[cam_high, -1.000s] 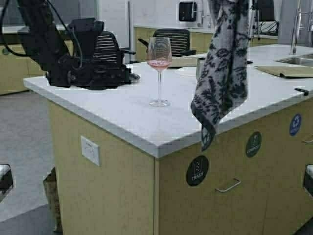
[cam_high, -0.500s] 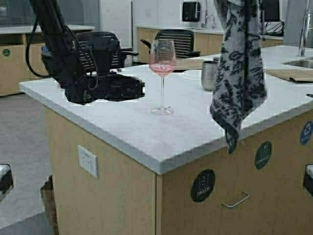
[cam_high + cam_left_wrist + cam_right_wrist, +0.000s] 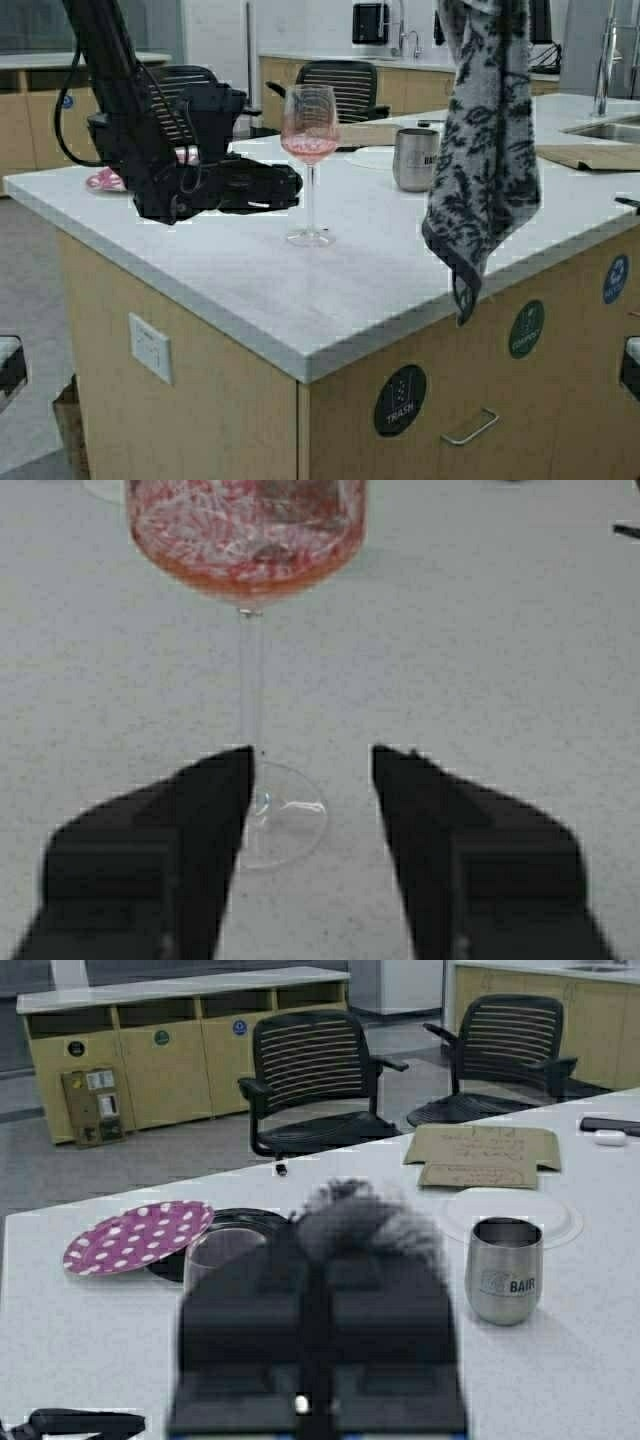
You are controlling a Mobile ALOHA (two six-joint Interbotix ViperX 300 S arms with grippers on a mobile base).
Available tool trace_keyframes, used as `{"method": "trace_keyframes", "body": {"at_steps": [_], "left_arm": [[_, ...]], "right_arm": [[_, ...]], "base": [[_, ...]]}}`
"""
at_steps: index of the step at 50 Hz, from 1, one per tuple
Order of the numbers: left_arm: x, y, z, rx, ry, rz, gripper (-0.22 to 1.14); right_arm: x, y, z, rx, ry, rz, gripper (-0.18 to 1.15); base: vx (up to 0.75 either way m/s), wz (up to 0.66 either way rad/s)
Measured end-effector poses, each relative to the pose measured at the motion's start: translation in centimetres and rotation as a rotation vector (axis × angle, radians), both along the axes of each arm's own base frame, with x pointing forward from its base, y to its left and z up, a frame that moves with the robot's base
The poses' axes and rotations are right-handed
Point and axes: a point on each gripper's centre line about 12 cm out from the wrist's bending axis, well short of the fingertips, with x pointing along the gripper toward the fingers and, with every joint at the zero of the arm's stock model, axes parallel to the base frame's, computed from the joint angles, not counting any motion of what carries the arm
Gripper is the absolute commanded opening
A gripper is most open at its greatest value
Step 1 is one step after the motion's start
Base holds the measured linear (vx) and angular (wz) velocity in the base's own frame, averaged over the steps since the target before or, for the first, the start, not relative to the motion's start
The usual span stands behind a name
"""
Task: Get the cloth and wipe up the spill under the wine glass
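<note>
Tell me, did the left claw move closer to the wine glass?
Yes. The left gripper has moved right, toward the wine glass; the gap to its stem has nearly closed. The robot itself drove too, shifting the whole view.

The wine glass [image 3: 309, 150] is standing upright on the counter [image 3: 250, 270], near its front corner. The left gripper [image 3: 285, 187] is held low above the counter just to the left of the stem, not touching it. Behind and to the right of the glass a steel tumbler [image 3: 415, 159] is sitting. The cloth [image 3: 483, 140] is hanging from above, right of the tumbler, its lower end dangling past the counter's front edge. A dotted plate [image 3: 138, 1237] is resting behind the left arm.
</note>
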Motion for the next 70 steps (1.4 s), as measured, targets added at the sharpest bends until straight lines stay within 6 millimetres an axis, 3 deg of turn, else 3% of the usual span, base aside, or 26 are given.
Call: {"method": "trace_keyframes", "body": {"at_steps": [15, 42, 70], "left_arm": [[0.1, -0.1, -1.6, 0.01, -0.004, -0.003, 0.97], [3.0, -1.0, -4.2, -0.02, -0.041, 0.021, 0.97], [3.6, -1.7, -3.9, -0.04, -0.06, 0.022, 0.97]], "right_arm": [[0.0, 0.0, 0.0, -0.004, -0.001, 0.0, 0.17], [0.3, 0.2, -0.7, -0.014, 0.021, 0.0, 0.17], [0.4, 0.2, -1.0, -0.015, 0.03, 0.001, 0.17]], "base": [[0.06, -0.03], [0.06, -0.01], [0.06, -0.01]]}}
